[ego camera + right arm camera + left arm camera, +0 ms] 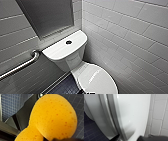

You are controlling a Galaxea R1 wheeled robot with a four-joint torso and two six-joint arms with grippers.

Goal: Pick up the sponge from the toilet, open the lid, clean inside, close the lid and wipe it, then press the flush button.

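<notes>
Squeezing one sponge (53, 116), the right gripper (44, 138) is pressed in on it, so the orange body bulges into two rounded lobes, one large and one smaller, with a narrow waist between them. The sponge's long axis runs through both lobes, and its pitted orange face is turned to the wrist camera. Dark gridded floor tiles (81, 131) lie beyond it.

The left gripper (154, 138) shows as a dark edge just beside the one lid (134, 115) and near the tiled wall (159, 112). Whether it is spread or pressed together cannot be told.

The lid lies shut and flat on the one toilet (75, 62). Its oval's long axis runs from the tank out toward the robot, with the rounded front end nearest. One flush button (68, 42), dark and round, sits in the centre of the tank cover, facing up. One metal grab rail (21, 66) slants along the wall beside the tank, below one grey niche (47, 15).
</notes>
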